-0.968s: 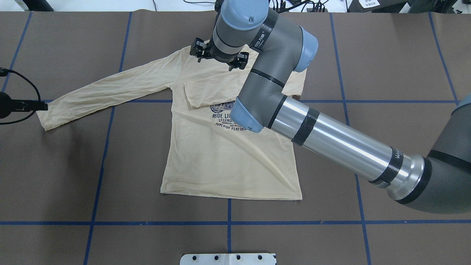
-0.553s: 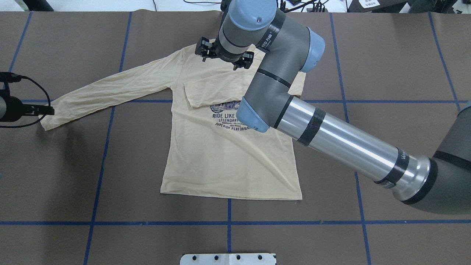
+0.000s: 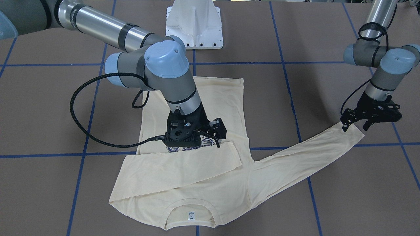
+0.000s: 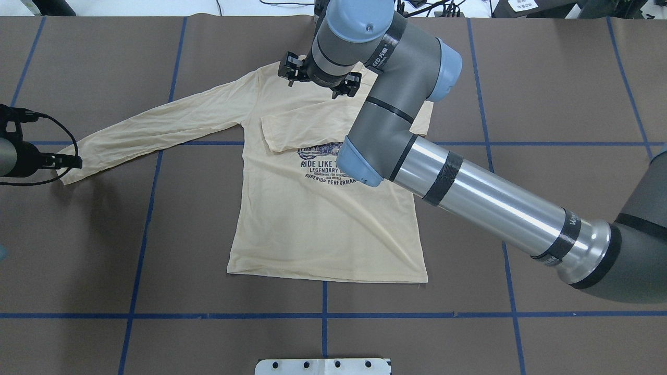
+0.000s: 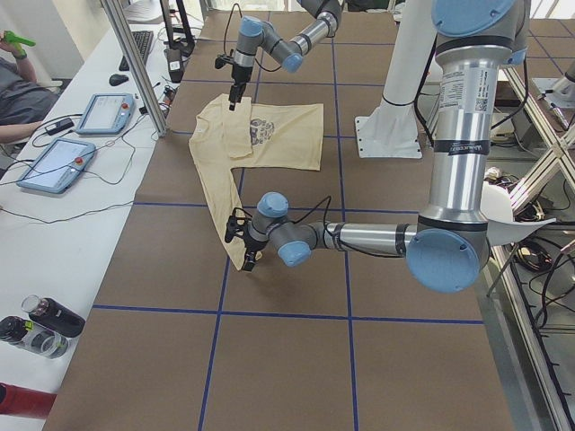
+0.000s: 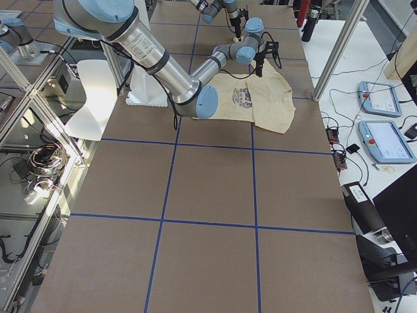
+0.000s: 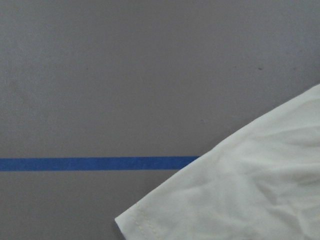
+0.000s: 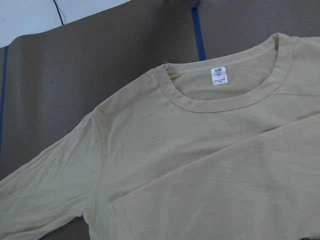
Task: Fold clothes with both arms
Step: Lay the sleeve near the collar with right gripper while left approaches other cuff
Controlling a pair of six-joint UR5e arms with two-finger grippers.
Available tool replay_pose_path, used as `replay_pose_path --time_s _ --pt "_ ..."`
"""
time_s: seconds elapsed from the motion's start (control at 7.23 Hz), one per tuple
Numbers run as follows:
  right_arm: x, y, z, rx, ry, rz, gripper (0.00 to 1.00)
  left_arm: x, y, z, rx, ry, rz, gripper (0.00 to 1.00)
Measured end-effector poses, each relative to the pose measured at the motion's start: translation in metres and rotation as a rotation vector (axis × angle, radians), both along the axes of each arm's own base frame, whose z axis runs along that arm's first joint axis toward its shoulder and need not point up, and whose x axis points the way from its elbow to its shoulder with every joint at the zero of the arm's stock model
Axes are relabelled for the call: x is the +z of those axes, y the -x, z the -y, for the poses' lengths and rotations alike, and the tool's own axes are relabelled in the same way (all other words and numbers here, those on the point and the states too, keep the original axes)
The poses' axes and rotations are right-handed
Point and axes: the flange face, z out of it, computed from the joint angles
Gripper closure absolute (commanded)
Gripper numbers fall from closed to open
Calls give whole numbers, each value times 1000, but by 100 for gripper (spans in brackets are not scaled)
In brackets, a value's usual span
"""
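Note:
The cream-yellow long-sleeved shirt [image 4: 312, 224] lies flat, print [image 4: 318, 169] up, with its neck label [image 3: 192, 215] at the far edge from the robot. One sleeve [image 3: 183, 164] is folded across the chest. The other sleeve [image 4: 156, 125] stretches out to the robot's left. My right gripper [image 3: 219, 137] hangs open and empty well above the chest, by the folded sleeve's cuff. Its wrist view shows the collar [image 8: 218, 76]. My left gripper [image 3: 354, 126] is open over the stretched sleeve's cuff [image 7: 240, 200] and holds nothing.
The white pedestal base [image 3: 193, 26] stands at the robot's side of the brown table [image 4: 547, 78], which carries blue tape lines [image 4: 417, 314]. In the exterior left view a side bench holds tablets [image 5: 63, 153] and bottles [image 5: 40, 323].
My left gripper has moved in toward the sleeve cuff. My right wrist has shifted a little to the view's right above the chest. The shirt lies as before.

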Motion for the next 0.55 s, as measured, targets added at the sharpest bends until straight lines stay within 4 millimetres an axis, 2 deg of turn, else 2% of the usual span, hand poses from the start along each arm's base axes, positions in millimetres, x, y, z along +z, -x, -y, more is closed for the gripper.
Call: replay_pose_path --time_s 0.55 --pt "1 0 0 0 -2 1 0 4 1 -2 3 5 5 25"
